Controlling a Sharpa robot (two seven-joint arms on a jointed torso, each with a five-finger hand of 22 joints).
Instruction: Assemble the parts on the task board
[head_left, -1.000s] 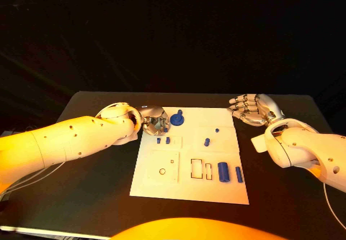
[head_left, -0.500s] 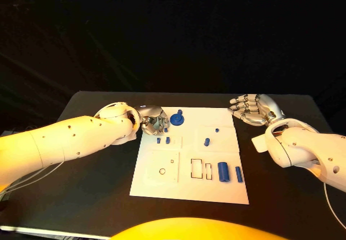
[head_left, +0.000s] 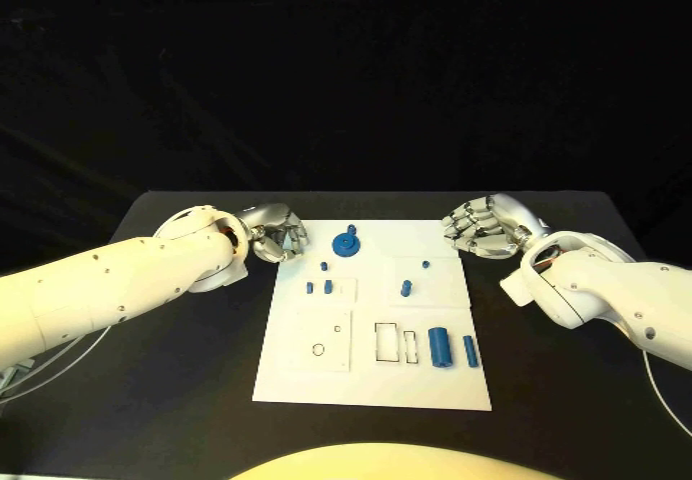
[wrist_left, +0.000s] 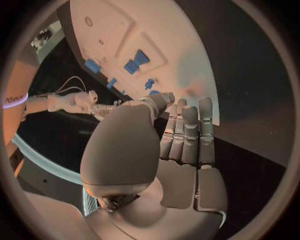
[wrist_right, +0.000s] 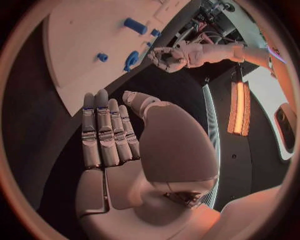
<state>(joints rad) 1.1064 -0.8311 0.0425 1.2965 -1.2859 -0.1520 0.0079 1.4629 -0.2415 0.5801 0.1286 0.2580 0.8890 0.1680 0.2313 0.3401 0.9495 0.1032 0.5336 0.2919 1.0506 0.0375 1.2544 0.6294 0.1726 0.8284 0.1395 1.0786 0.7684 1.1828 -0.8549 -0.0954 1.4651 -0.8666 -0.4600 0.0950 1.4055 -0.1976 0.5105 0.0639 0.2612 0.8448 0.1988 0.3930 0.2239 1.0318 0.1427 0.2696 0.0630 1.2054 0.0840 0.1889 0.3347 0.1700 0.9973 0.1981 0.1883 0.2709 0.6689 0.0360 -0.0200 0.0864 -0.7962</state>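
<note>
The task board (head_left: 378, 385) lay flat in the middle of the black table (head_left: 188, 340), a white plate with shallow recessed panels. Near its far edge stood a round blue part with a knob (head_left: 346, 243), and just in front of that a small blue peg (head_left: 326, 267). A panel on the left side of the board held two short blue pegs (head_left: 319, 288) side by side. The panel to the right of it carried one small peg (head_left: 426, 264) and a slightly larger one (head_left: 407, 290). In the near half, a left panel showed a small ring-shaped hole (head_left: 317, 350) and a tiny slot. Beside it were two rectangular outlines (head_left: 398, 342), and to their right two blue cylinders (head_left: 454, 349) lay parallel, the left one thicker. I could make out no writing or label anywhere on the board.

The left hand (head_left: 274, 236) was moving at the board's far-left corner, its fingers over the board, together and bent slightly, with nothing in them as far as I could see. The right hand (head_left: 485, 227) hung off the board's far-right corner, its fingers curled inward and likewise holding nothing. In the right wrist view its fingers (wrist_right: 106, 132) lay side by side, fairly straight, with the board beyond them.
</note>
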